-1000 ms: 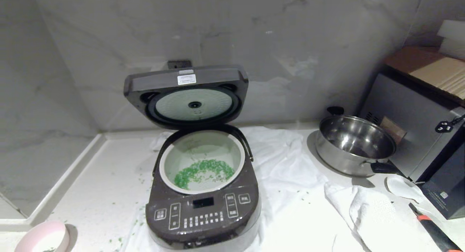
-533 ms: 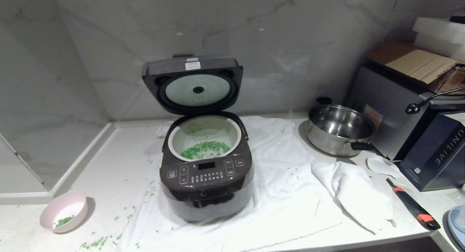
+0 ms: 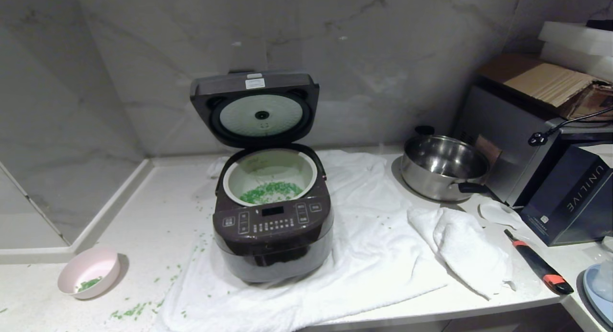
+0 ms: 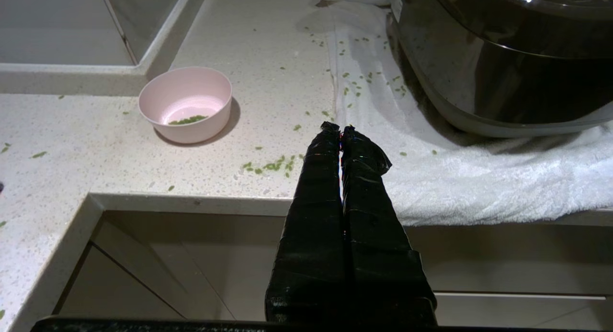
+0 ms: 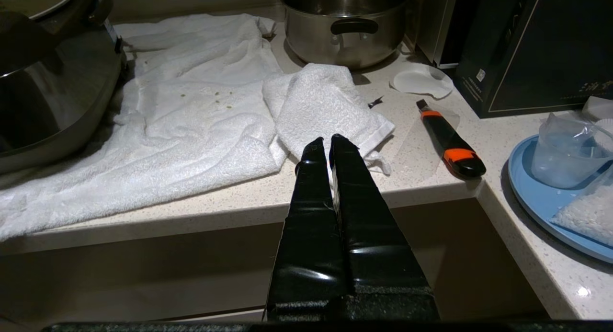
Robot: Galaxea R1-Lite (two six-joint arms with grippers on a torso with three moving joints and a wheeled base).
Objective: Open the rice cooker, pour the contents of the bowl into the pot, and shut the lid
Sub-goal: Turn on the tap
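The dark brown rice cooker (image 3: pixel 273 231) stands on a white towel in mid-counter, its lid (image 3: pixel 256 108) swung up and back. Inside, the pale pot (image 3: pixel 239 171) holds a heap of green grains (image 3: pixel 270 192). The pink bowl (image 3: pixel 88 272) sits at the counter's front left with a few green bits in it; the left wrist view shows the bowl (image 4: pixel 186 104) too. My left gripper (image 4: pixel 339 127) is shut and empty, high in front of the counter edge. My right gripper (image 5: pixel 329 139) is shut and empty before the counter's right part. Neither arm shows in the head view.
Green bits (image 3: pixel 131 312) are scattered on the counter near the bowl. A steel pan (image 3: pixel 443 166) stands right of the cooker, with a folded white cloth (image 3: pixel 467 250), an orange-and-black knife (image 3: pixel 539 267), a dark box (image 3: pixel 570 198) and a blue tray (image 5: pixel 541 198) nearby.
The whole head view has drawn back and widened, so the camera has moved away from the counter. The cooker, bowl and pan keep their places on it.
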